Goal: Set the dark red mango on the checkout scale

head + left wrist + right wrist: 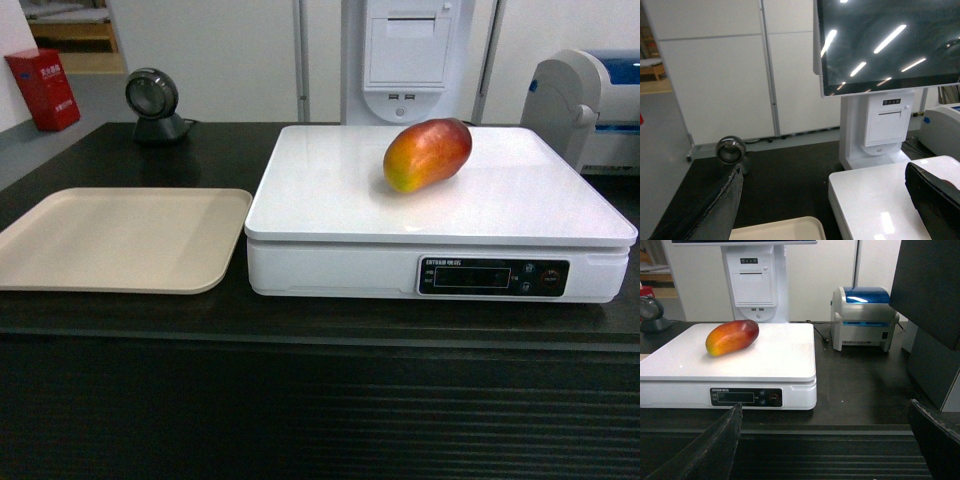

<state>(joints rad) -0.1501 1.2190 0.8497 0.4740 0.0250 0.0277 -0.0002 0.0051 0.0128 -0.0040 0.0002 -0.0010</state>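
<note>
Mango down on the scale, both arms clear.

Resting on its side on the scale plate, toward the back, well inside every edge: dark red mango, looks like job done. Left gripper and right gripper jaws spread wide, holding nothing. Open surface ahead; beige tray just beside.

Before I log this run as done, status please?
Left pincer open, empty. Right pincer open, empty. Mango lies on the scale, free of both pincers. Nothing in the way.
</note>
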